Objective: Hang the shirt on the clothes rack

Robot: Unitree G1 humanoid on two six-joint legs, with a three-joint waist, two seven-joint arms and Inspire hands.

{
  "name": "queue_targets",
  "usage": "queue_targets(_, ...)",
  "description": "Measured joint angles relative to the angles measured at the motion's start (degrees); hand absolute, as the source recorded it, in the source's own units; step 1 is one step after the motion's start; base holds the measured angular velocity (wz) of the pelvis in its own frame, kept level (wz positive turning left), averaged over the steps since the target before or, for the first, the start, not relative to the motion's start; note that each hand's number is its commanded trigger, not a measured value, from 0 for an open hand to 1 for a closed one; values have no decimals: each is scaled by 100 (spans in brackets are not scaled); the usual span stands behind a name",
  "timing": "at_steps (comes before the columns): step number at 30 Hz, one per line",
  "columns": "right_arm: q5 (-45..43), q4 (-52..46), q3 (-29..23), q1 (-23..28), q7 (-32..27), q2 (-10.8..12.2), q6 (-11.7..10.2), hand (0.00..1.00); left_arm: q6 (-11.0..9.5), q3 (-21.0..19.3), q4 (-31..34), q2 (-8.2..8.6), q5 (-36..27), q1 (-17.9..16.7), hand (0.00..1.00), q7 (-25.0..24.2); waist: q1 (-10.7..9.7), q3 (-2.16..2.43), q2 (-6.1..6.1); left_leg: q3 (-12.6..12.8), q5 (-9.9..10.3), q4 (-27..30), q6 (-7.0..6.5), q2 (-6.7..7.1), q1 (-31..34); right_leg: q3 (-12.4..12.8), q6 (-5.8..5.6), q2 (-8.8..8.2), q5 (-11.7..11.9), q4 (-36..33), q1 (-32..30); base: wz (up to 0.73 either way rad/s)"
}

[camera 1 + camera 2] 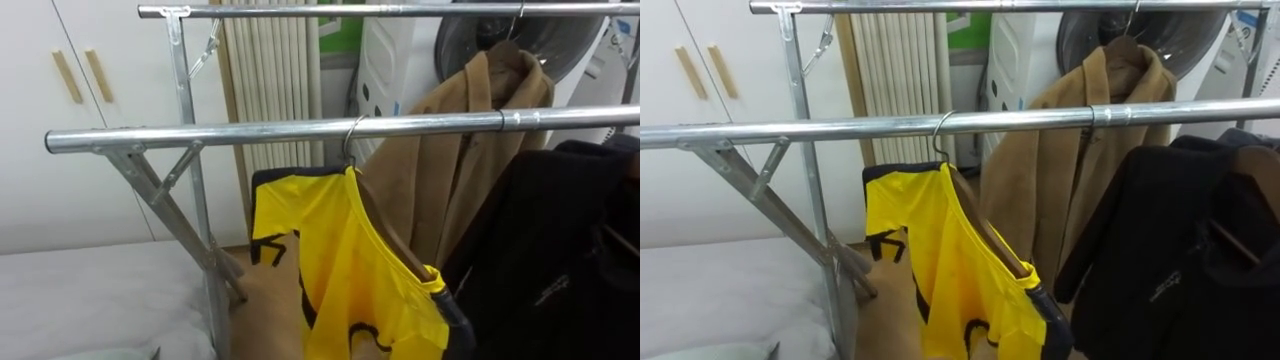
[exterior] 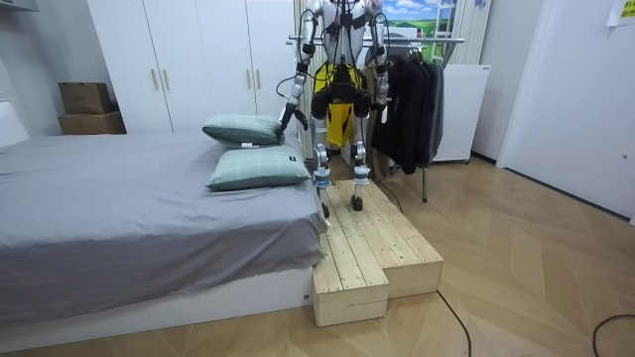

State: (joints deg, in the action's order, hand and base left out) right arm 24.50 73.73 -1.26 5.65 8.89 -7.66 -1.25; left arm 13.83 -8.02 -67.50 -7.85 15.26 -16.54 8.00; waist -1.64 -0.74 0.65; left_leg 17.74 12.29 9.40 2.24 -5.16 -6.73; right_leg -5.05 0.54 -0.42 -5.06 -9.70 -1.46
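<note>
The yellow jersey [image 1: 340, 260] hangs on its hanger [image 1: 352, 140], hooked over the near rail [image 1: 250, 132] left of the black jacket [image 1: 560, 250], with the tan coat [image 1: 470, 150] on the far rail behind. I stand on the wooden platform [image 2: 382, 253] facing the rack. My left hand [image 2: 286, 119] and right hand [image 2: 383, 99] are low at my sides; the left is open, but I cannot tell whether the right is open or closed. I judge this hanging step done. Next I would need another garment.
</note>
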Motion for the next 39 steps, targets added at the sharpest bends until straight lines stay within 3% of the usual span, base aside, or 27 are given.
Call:
queue_targets(13,44,-207,229,-5,-123,-64,-21,0,-3,275,-43,-61,-357,88,0,-92,12,-11,-143,-131,10,15,17,-13,52,-144,10,-8,-31,-16,17,5)
queue_targets(16,-18,-289,416,-108,-165,-53,-40,0,-21,311,-24,-47,-448,176,0,-58,28,26,-202,-242,23,186,37,-37,310,-228,36,-23,-73,-127,-187,11)
queue_targets(19,-304,-266,502,-263,-116,-44,-53,0,-116,309,-25,-53,-579,366,0,60,68,10,-230,-394,32,400,54,-90,640,-403,91,-31,-124,-209,-369,32)
queue_targets(23,-567,-242,649,-333,-120,-96,-68,0,-418,317,19,-12,-729,455,0,139,140,13,-355,-791,-11,673,114,-150,1108,-981,198,-68,-149,-194,-359,62)
queue_targets(25,-695,-236,673,-345,-121,-97,-66,0,-553,387,72,-1,-760,493,0,107,176,15,-394,-863,-160,725,137,-146,1319,-1296,236,-104,-177,-186,-346,99)
queue_targets(26,-741,-237,672,-348,-123,-99,-67,0,-641,456,150,-15,-849,519,0,68,182,12,-371,-863,-337,634,141,-123,1408,-1523,266,-147,-203,-176,-347,123)
queue_targets(28,-985,-235,648,-389,-124,-107,-55,0,-699,490,308,-31,-895,567,0,-27,228,16,-318,-705,-670,314,130,-109,1463,-1944,348,-211,-250,-73,-364,119)
queue_targets(29,-1165,-238,617,-423,-126,-118,-33,0,-752,487,399,-24,-901,589,0,-110,258,-20,-210,-352,-809,266,74,-137,1493,-2340,461,-347,-313,-18,-354,121)
queue_targets(30,-1236,-248,617,-414,-142,-138,9,0,-801,496,407,-2,-902,597,0,-214,276,-11,-204,200,-625,767,-99,-269,1544,-2658,483,-385,-385,-16,-286,128)
queue_targets(31,-1279,-253,614,-412,-159,-145,20,0,-802,494,411,12,-916,601,0,-256,278,-8,-212,425,-492,1073,-152,-353,1541,-2826,510,-385,-406,-16,-223,145)
queue_targets(33,-1298,-262,571,-388,-248,-142,152,0,-806,502,458,-28,-1011,628,0,-359,251,-5,-212,1080,-115,1924,-191,-667,1370,-3514,536,-422,-582,-141,-43,150)
queue_targets(34,-1298,-267,543,-392,-264,-143,174,0,-796,518,445,-53,-1010,628,0,-365,239,-7,-213,1231,-39,2053,-176,-729,1277,-3667,523,-441,-625,-206,-11,146)
queue_targets(35,-1324,-268,434,-396,-287,-139,200,0,-795,534,431,-93,-1013,602,0,-413,194,-7,-215,1434,101,2190,-150,-811,1055,-4000,521,-452,-702,-236,79,147)
queue_targets(37,-1335,-261,317,-382,-280,-167,218,0,-798,491,402,-103,-1009,555,0,-473,180,-10,-201,1507,230,2146,-91,-799,762,-4407,520,-479,-773,-323,126,139)
queue_targets(39,-1269,-244,222,-362,-246,-217,218,0,-786,497,383,-79,-1010,512,0,-470,184,-16,-190,1484,318,1502,43,-656,439,-4801,526,-471,-827,-406,130,111)
